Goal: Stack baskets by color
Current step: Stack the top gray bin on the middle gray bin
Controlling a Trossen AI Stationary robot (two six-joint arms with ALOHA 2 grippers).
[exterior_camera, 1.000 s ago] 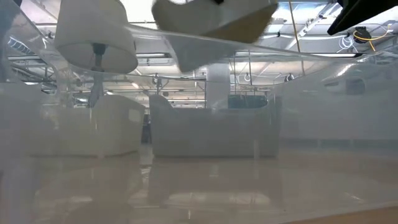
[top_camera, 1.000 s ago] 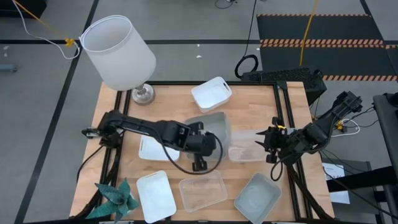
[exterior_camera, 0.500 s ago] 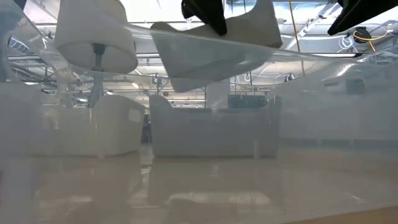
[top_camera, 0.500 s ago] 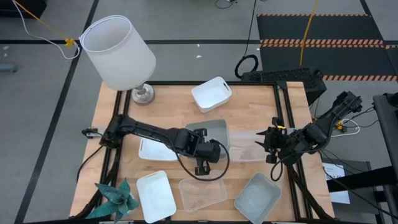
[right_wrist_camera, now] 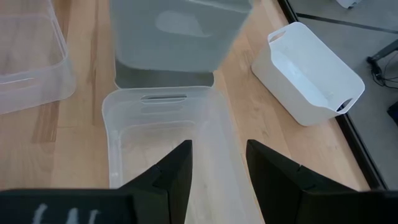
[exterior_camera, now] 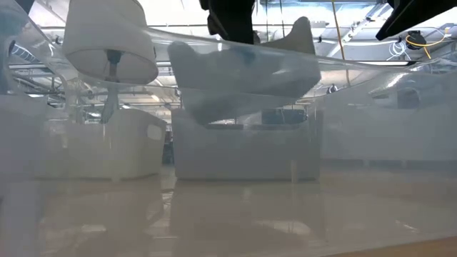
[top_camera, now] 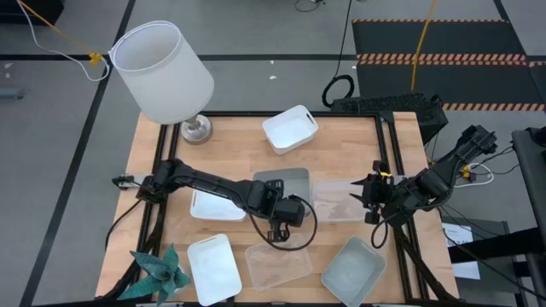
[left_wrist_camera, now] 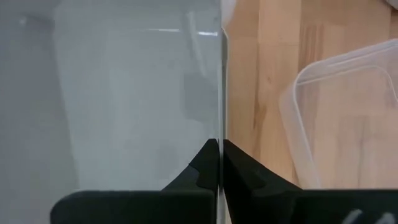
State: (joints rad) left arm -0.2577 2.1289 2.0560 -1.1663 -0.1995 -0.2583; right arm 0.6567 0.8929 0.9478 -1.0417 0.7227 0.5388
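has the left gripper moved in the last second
Yes. In the high view the left gripper, jaws shut on the grey-blue basket, has lowered it over the middle of the table, with hardly any sideways movement.

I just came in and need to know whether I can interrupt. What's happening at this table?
The robot is sorting small bins. Its left hand is shut on the wall of a grey-blue bin, holding it up off the table near the middle. The right hand sits open at the right side over a clear bin. Other bins lie singly around the table: a white bin at the back, more along the front edge.
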